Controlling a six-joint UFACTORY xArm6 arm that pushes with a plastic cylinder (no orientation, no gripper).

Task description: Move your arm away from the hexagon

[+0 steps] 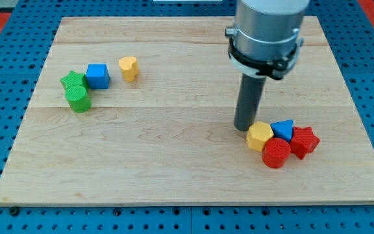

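The yellow hexagon (260, 136) lies at the view's lower right, in a cluster with a blue triangle (283, 129), a red star (304, 142) and a red cylinder (276, 153). My tip (243, 128) rests on the board just to the left of the yellow hexagon, touching or nearly touching its upper left edge. The rod rises from there to the grey arm body (265, 32) at the view's top.
At the view's upper left sit a green star (73, 80), a green cylinder (78, 99), a blue cube (97, 75) and a yellow heart (129, 67). The wooden board (174, 156) lies on a blue perforated table.
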